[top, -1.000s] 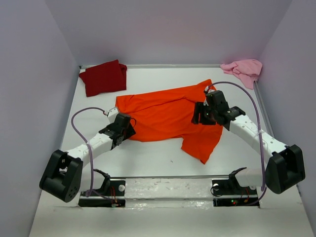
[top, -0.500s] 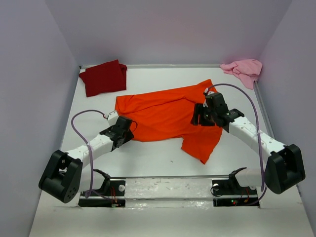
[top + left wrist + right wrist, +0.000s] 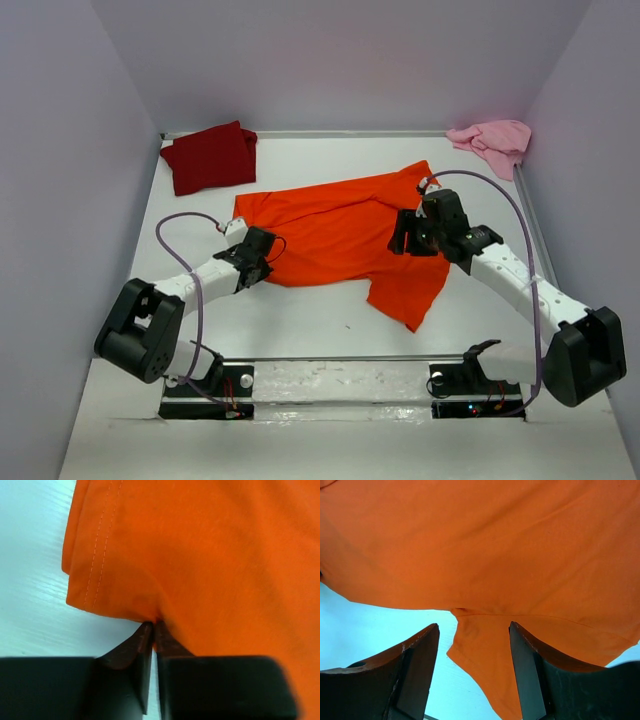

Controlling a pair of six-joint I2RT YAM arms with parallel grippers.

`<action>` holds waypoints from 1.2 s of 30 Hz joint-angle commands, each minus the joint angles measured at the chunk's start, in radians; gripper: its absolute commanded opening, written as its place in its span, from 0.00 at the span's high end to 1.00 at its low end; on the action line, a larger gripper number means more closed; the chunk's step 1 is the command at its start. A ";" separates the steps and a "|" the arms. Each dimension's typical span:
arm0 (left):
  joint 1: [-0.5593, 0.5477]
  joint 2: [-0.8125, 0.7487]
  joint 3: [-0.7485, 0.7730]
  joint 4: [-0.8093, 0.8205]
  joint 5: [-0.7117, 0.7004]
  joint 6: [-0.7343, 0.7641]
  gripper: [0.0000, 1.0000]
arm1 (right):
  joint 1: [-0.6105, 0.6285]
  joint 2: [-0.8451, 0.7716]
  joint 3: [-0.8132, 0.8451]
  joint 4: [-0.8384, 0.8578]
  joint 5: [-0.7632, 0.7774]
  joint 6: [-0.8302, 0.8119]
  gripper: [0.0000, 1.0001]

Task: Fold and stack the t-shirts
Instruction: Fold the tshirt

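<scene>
Your table (image 3: 300, 320) carries all three shirts. The orange t-shirt (image 3: 330, 225) is the largest thing on it, spread loosely across the middle, with one sleeve trailing toward the near right. The dark red t-shirt (image 3: 210, 157) lies in the far left corner and looks already folded. The pale pink t-shirt (image 3: 492, 140) sits crumpled in the far right corner.

Your left gripper (image 3: 262, 245) is at the orange shirt's left edge. In the wrist view its jaws are together on a small pucker of cloth just beside the stitched hem (image 3: 95, 545). Your right gripper (image 3: 410, 232) hangs over the shirt's right side with its jaws apart and nothing between them. The sleeve seam lies below the gap.

Expect this cloth to be light, limp and easy to drag, so it will sag and bunch wherever you leave it unsupported. A thin pinch may slip, so take the doubled hem or seam. Try to hold two edges well apart, so the fabric stays taut when you lift it.
</scene>
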 commanded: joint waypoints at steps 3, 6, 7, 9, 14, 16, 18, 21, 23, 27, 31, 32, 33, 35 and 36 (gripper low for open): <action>-0.002 0.076 0.084 0.022 -0.028 0.027 1.00 | -0.003 -0.032 0.002 0.038 -0.021 0.001 0.36; -0.005 0.088 0.107 0.022 -0.019 0.042 1.00 | -0.003 -0.031 -0.003 0.038 -0.027 0.001 0.36; -0.007 0.076 0.111 0.019 -0.019 0.045 1.00 | -0.003 -0.031 -0.006 0.038 -0.027 0.001 0.36; -0.010 0.062 0.127 0.011 -0.025 0.060 1.00 | -0.003 -0.024 -0.009 0.041 -0.027 0.002 0.36; -0.011 0.051 0.251 -0.053 -0.051 0.120 1.00 | -0.003 0.014 -0.018 0.055 -0.030 0.005 0.36; -0.010 0.065 0.331 -0.078 -0.079 0.143 1.00 | -0.003 0.023 -0.023 0.063 -0.033 0.005 0.37; -0.008 0.090 0.403 -0.099 -0.094 0.177 1.00 | -0.003 0.040 -0.024 0.073 -0.036 0.005 0.36; -0.008 0.153 0.502 -0.117 -0.114 0.226 1.00 | -0.003 0.061 -0.023 0.081 -0.041 0.009 0.37; -0.007 0.221 0.553 -0.133 -0.126 0.261 1.00 | -0.003 0.072 -0.023 0.086 -0.044 0.009 0.37; -0.005 0.372 0.685 -0.150 -0.152 0.306 1.00 | -0.003 0.081 -0.023 0.092 -0.056 0.004 0.37; 0.004 0.433 0.731 -0.157 -0.140 0.329 0.78 | -0.003 0.088 -0.024 0.092 -0.061 -0.004 0.37; 0.006 0.444 0.728 -0.144 -0.137 0.336 0.70 | -0.003 0.089 -0.024 0.093 -0.061 -0.005 0.37; 0.009 0.444 0.727 -0.141 -0.136 0.338 0.63 | -0.003 0.091 -0.024 0.095 -0.064 -0.005 0.37; 0.012 0.438 0.713 -0.130 -0.137 0.338 0.47 | -0.003 0.101 -0.026 0.098 -0.072 -0.007 0.37; 0.015 0.433 0.704 -0.127 -0.137 0.340 0.41 | -0.003 0.104 -0.026 0.099 -0.078 -0.007 0.37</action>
